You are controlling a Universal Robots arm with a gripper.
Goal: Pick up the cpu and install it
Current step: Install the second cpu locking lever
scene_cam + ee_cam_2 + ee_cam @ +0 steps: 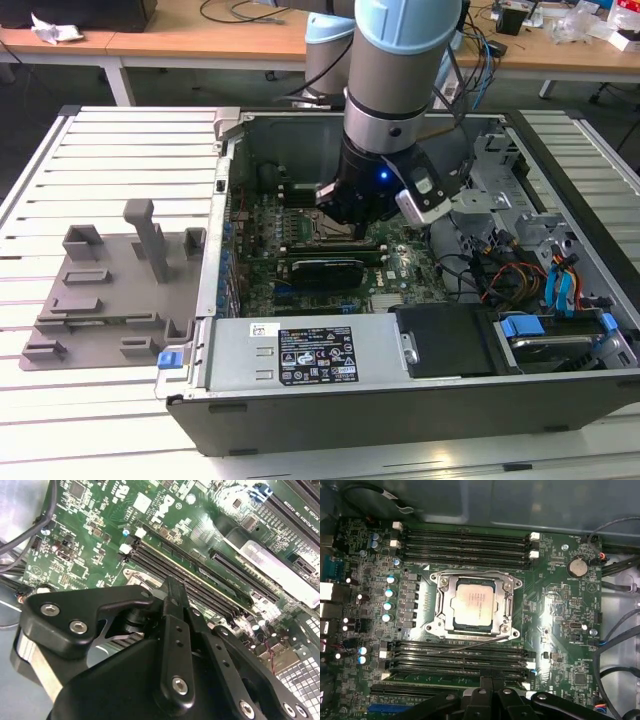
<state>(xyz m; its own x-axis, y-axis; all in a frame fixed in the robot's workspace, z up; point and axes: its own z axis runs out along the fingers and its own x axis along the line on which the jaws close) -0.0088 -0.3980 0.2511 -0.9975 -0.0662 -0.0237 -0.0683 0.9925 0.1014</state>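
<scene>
The cpu (476, 600), a flat square chip with a silvery top, lies seated in the motherboard socket (436, 611) inside its metal frame, as the first wrist view shows. My gripper (487, 681) hovers above the board, a short way off the socket's side, over the memory slots; it is shut and holds nothing. In the second wrist view the gripper (170, 583) points down at the green board beside long black slots. In the exterior view the arm reaches down into the open computer case (330, 360), with the gripper (343, 226) low over the motherboard.
Black memory slots (465, 542) run on both sides of the socket. Cables (620, 635) crowd the case's side. A grey fixture tray (100, 290) lies on the slatted table at the exterior view's left. Drive bays and blue clips (520, 325) fill the case's other end.
</scene>
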